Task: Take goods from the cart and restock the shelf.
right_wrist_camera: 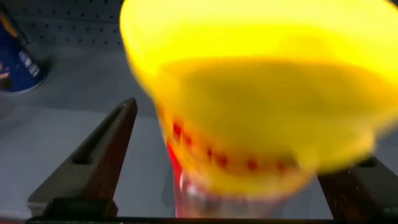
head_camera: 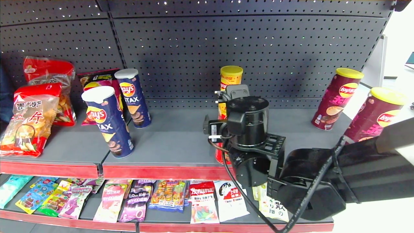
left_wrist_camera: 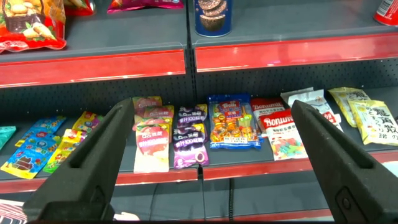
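1. Yellow-lidded can (head_camera: 231,77): upright, mid upper shelf (head_camera: 174,139), long axis vertical.
2. Right gripper (right_wrist_camera: 249,134): jaws wide, straddling the can at its 12 o'clock; nearer arm.
3. Left gripper (left_wrist_camera: 211,106): wide, empty, well apart.

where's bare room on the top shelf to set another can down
One bare patch on the upper shelf: between the blue cans and the yellow-lidded can. Another lies between that can and the maroon cans. Crowded: snack bags at the left end; on the lower shelf, packets lie edge to edge.
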Robot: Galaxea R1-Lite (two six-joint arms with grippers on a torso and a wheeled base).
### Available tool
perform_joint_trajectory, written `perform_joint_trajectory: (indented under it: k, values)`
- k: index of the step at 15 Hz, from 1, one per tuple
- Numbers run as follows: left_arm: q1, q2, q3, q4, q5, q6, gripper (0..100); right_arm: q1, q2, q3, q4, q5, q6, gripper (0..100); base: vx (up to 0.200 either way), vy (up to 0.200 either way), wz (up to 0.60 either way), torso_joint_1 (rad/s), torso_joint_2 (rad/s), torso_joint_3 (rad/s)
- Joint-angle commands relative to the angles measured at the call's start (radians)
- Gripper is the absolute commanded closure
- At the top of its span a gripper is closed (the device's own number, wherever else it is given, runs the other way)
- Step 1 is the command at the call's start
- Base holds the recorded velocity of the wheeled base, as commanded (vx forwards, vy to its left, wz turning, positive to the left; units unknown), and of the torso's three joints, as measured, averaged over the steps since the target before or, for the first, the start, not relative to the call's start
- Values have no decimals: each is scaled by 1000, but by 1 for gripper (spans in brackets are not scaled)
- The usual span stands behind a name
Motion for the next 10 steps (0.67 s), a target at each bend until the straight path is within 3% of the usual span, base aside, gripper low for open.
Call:
perform_joint_trajectory:
  k: [1, 9, 10]
  values:
    - [0, 2, 0, 0, 0, 0, 0, 28, -58, 62, 1, 0, 25, 0, 0, 0, 0, 0, 0, 0]
    - [0, 2, 0, 0, 0, 3, 0, 177, -236, 264, 2, 11, 99, 0, 0, 0, 0, 0, 0, 0]
    - [0, 2, 0, 0, 0, 3, 0, 178, -268, 347, 2, 21, 110, 0, 0, 0, 0, 0, 0, 0]
